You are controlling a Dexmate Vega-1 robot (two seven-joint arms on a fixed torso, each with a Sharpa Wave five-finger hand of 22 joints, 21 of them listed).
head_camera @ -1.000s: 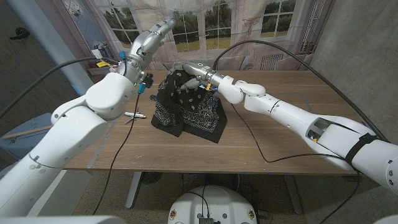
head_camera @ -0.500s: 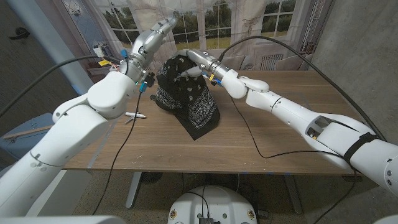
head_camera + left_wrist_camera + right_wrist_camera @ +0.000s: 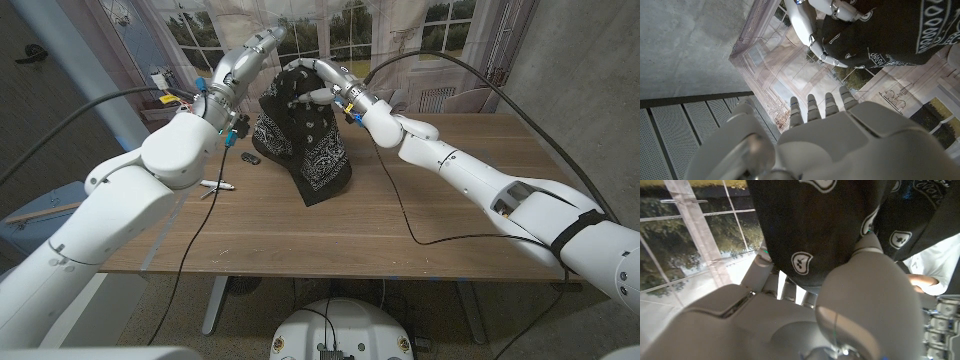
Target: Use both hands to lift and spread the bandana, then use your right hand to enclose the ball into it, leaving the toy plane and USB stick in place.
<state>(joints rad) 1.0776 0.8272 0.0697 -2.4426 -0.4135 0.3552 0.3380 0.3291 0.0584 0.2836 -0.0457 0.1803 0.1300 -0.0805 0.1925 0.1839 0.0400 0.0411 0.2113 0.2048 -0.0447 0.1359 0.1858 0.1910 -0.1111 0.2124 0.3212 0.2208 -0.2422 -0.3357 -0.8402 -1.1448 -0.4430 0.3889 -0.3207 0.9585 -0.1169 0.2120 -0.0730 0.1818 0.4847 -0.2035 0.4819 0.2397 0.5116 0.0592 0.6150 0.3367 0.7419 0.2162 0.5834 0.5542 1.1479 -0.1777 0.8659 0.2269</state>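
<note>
Right now the right hand (image 3: 322, 88) grips the bandana (image 3: 305, 135), raised over the counter. Left hand (image 3: 262, 40), fingers apart and empty, should take the near corner for an even spread.

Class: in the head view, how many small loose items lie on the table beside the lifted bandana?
2. A white toy plane lies left of the bandana; a dark USB stick lies nearer the cloth. The ball may be hidden behind the cloth.

White two-armed robot with pale grey hands

Glossy white rounded arm shells — a black band rings the right arm (image 3: 578, 236), black cables trail along both, and metallic silver forearms lead to the left hand (image 3: 840, 135) and right hand (image 3: 318, 92).
</note>
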